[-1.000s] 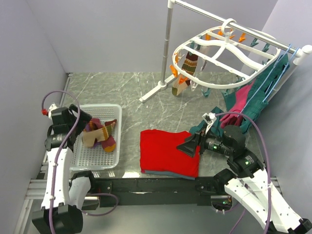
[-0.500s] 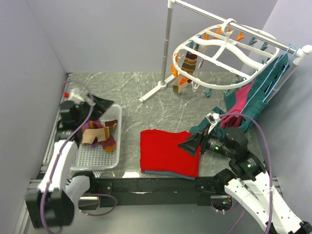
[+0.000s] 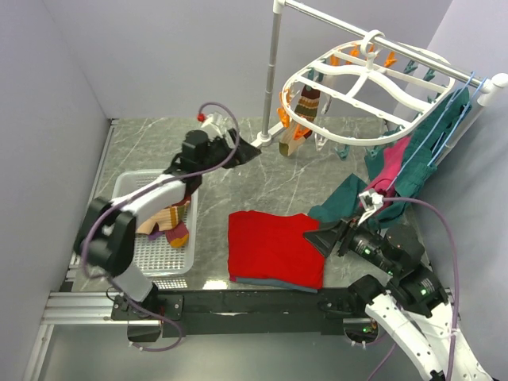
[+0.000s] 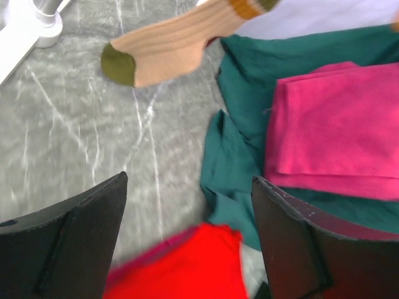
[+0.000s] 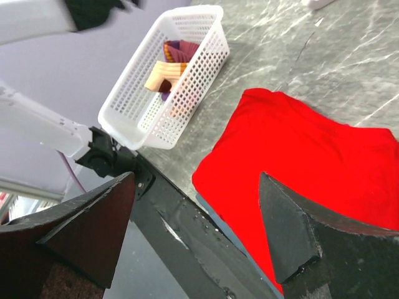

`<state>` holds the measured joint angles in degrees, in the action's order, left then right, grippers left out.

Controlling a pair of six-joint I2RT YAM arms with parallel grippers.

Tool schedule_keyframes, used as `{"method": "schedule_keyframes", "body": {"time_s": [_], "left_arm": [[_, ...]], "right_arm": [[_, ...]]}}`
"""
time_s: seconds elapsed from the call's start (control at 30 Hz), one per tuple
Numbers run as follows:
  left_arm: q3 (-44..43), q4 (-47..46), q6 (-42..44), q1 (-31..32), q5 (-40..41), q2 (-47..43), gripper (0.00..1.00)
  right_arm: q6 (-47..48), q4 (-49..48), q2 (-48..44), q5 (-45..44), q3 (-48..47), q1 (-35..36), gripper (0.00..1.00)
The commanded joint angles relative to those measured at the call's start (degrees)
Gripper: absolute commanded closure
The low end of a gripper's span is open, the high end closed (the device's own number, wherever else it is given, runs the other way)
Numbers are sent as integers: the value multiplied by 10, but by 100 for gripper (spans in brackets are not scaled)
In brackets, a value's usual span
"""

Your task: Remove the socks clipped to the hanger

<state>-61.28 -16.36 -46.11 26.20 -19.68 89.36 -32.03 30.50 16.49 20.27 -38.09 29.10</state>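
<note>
The white oval hanger (image 3: 367,86) hangs from a rail at the back right, with orange and teal pegs. A tan-brown striped sock (image 3: 306,105) with an olive-toed sock (image 3: 292,141) below it hangs from its left side. My left gripper (image 3: 251,148) is open and empty, just left of these socks. In the left wrist view (image 4: 189,180) the tan sock (image 4: 168,47) with an olive toe hangs ahead at the top. My right gripper (image 3: 314,236) (image 5: 196,177) is open and empty above the red cloth. Several socks (image 3: 170,221) (image 5: 169,67) lie in the basket.
A white slotted basket (image 3: 155,252) (image 5: 187,93) stands at the left. A flat red cloth (image 3: 274,246) (image 5: 299,156) lies at the front middle. Teal (image 4: 249,124) and pink (image 4: 336,137) garments hang at the right. The rack's white pole (image 3: 275,71) and foot (image 3: 244,154) stand near my left gripper.
My left arm has swung from over the basket up and right across the table to beside the hanging socks. My right gripper has drawn back a little to the right.
</note>
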Motion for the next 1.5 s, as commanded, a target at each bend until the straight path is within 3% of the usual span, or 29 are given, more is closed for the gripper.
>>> {"method": "schedule_keyframes", "body": {"time_s": [0.0,0.07,0.13,0.3,0.53,0.73,0.97,1.0,1.23,1.3,1.33,1.4,1.47], "left_arm": [[-37,-230,37,20,-20,94,19],[-60,-277,71,32,-31,141,21],[-95,-310,172,57,-33,171,19],[-201,-307,301,80,-47,265,10],[-310,-307,349,80,-47,368,1],[-372,-327,356,80,-29,433,1],[-498,-275,338,86,-63,514,5],[-502,-277,335,87,-62,519,7],[-496,-283,293,88,-78,509,60],[-474,-285,284,88,-91,493,71],[-467,-283,280,89,-93,477,86],[-446,-271,264,89,-98,458,96],[-428,-258,253,89,-102,431,99]], "right_arm": [[-6,32,-16,-29,-44,2,14],[-5,45,-22,-37,-52,2,14],[-2,60,-26,-43,-60,2,14],[2,90,-34,-54,-78,2,14],[6,126,-41,-62,-93,2,13],[9,152,-52,-73,-107,2,13],[6,160,-59,-75,-105,2,13],[6,160,-59,-75,-106,2,13],[4,166,-63,-76,-106,2,13],[1,162,-64,-70,-103,3,13],[0,159,-64,-67,-102,3,13],[-3,153,-64,-63,-96,2,13],[-7,145,-65,-59,-91,2,13]]}}
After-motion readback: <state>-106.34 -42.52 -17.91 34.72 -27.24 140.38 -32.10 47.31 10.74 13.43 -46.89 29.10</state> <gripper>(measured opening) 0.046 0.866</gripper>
